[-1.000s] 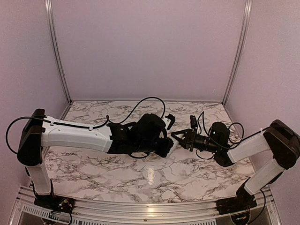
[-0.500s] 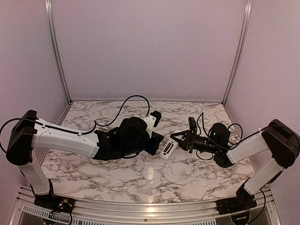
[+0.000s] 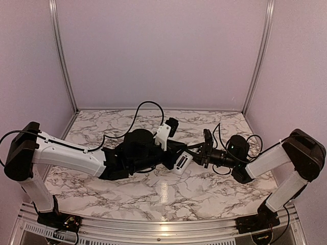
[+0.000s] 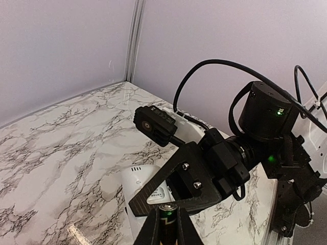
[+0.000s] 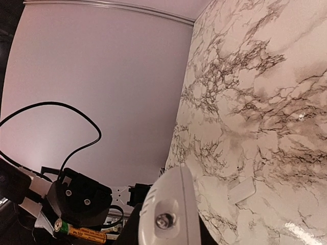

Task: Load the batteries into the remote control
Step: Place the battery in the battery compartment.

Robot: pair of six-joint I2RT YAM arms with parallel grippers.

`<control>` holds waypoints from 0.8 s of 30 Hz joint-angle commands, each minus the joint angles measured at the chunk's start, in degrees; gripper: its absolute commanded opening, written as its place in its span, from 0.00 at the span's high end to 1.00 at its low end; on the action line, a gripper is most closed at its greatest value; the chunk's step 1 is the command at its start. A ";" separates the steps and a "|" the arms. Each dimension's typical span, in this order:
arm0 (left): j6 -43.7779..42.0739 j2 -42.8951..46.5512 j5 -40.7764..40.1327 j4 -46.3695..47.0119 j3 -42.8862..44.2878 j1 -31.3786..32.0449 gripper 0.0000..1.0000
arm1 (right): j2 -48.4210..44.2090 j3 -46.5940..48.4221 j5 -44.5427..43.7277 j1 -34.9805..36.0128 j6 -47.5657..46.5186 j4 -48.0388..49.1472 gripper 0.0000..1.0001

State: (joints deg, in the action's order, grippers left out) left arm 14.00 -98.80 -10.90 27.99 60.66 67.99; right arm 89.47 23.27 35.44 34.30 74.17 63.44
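The marble table (image 3: pixel 219 190) is taken up near its centre by the remote control (image 3: pixel 181 164), which is clamped in the right gripper (image 3: pixel 191 154) reaching in from 3 o'clock. At the remote's 9 o'clock the left gripper (image 4: pixel 164 228) is seen just beside it, clenched on a gold battery (image 5: pixel 84 234). In the right wrist view, a small white flat piece (image 5: pixel 241 190) is seen lying on the marble at 2 o'clock of the remote.
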 commanded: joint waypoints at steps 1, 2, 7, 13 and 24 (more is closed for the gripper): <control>-1.41 -1.43 1.10 3.47 -0.26 0.31 0.93 | 0.45 1.14 -0.70 1.11 2.20 5.05 1.00; -1.47 -1.66 0.99 3.72 -0.36 0.29 0.93 | 0.41 1.02 -0.80 1.10 2.53 5.40 1.00; -1.65 -2.85 1.26 4.20 -0.28 0.39 0.92 | -0.24 0.73 -1.19 1.12 3.92 6.32 1.00; -1.73 -3.96 1.24 4.75 -0.15 0.74 0.92 | -0.42 0.90 -1.67 1.13 4.29 6.26 1.00; -0.19 -5.68 0.81 5.65 -0.33 1.14 0.89 | -0.62 0.20 -2.65 1.15 5.52 8.20 1.00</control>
State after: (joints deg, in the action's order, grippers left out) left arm 13.28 -103.13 -10.24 31.68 60.66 68.64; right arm 89.47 23.29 33.74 34.85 78.61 66.81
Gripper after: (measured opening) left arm 0.107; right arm 0.201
